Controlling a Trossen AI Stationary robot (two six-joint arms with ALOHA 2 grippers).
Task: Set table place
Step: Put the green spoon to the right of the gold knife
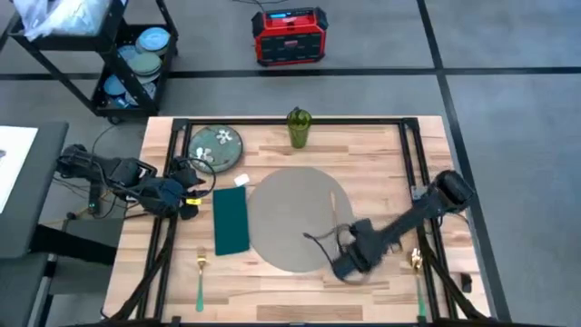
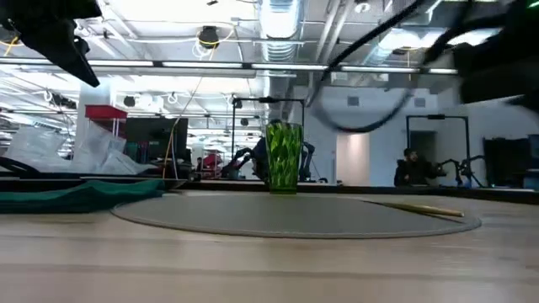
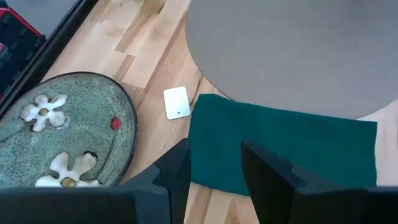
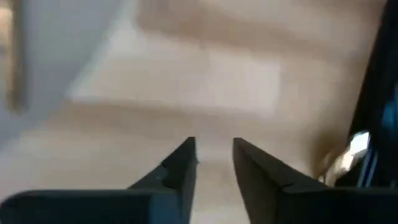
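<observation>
The round grey placemat [image 1: 295, 218] lies in the middle of the wooden table [image 1: 381, 150]; a thin gold utensil [image 1: 333, 204] rests on its right part. A dark teal napkin [image 1: 231, 221] lies flat against the mat's left edge. My left gripper [image 3: 214, 155] hovers open over the napkin's left end [image 3: 217, 155] at the table's left side, with nothing between its fingers. Over the bare wood by the mat's near right rim, my right gripper [image 1: 349, 263] stands with a narrow gap between its fingers [image 4: 214, 149] and holds nothing.
A green floral plate [image 1: 216, 147] and a small white card [image 1: 241, 180] sit at the far left. A green glass [image 1: 299, 127] stands at the far edge. A green-handled fork [image 1: 201, 277] lies near left, another gold utensil [image 1: 417, 261] near right. Black rails edge the table.
</observation>
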